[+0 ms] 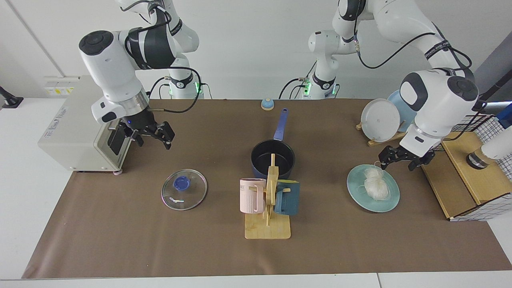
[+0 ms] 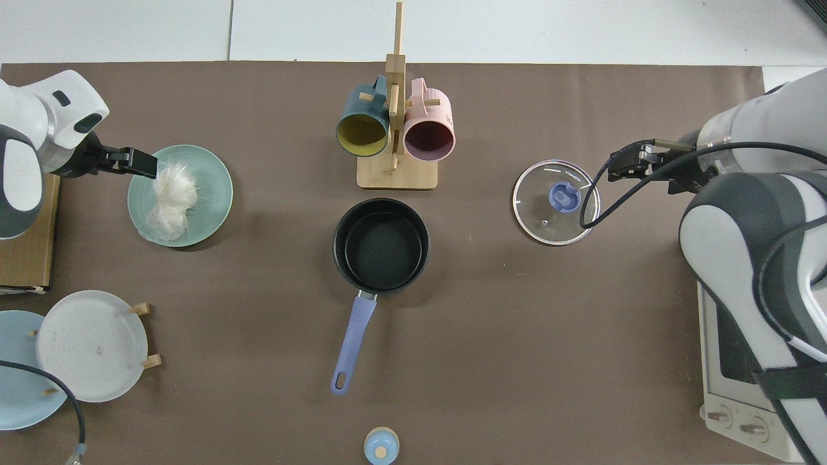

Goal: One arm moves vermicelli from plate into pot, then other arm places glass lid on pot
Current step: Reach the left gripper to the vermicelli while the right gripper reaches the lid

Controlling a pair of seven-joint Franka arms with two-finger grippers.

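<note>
Facing view: both arms low over the surface, nothing held.
The plate [image 1: 373,193] with vermicelli [image 1: 376,183] lies near the surface's end, left hand [image 1: 403,157] spread above its rim, seemingly clear. The pot [image 1: 273,159] sits mid-surface; right hand [image 1: 149,134] gapes above the glass lid [image 1: 184,195].

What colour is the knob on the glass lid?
Blue, on the glass lid; clearest in the top view.

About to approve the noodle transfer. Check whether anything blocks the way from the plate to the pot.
Nothing visible does. The left pincer hovers open at the plate's edge beside the vermicelli. Bare brown mat lies between plate and pot; the mug rack stands off that line.
</note>
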